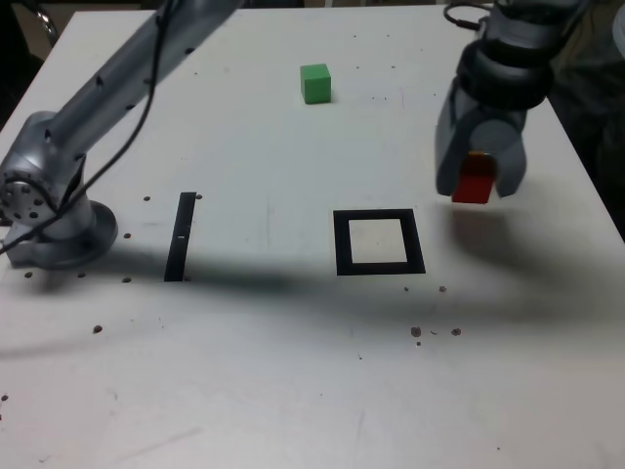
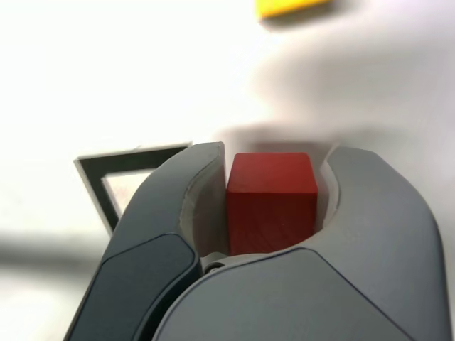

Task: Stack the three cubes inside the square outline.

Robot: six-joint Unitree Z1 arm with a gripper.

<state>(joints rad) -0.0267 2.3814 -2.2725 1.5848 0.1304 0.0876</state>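
Near the black square outline [image 1: 344, 242], the tool [image 1: 476, 181] clenched around an unlabelled red cube [image 1: 473, 189].

On my exterior view, the white table [image 1: 244, 371] bore dark specks, the green cube [image 1: 315, 85], the square outline [image 1: 379, 242] and, left of it, a black strip [image 1: 181, 236]. My wrist view showed the yellow cube [image 2: 291, 6], cut off by the frame.

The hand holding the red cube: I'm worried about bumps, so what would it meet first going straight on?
Probably the tabletop, with the red cube in the hand perhaps touching first. The yellow cube looks off to one side, though depth is unclear.
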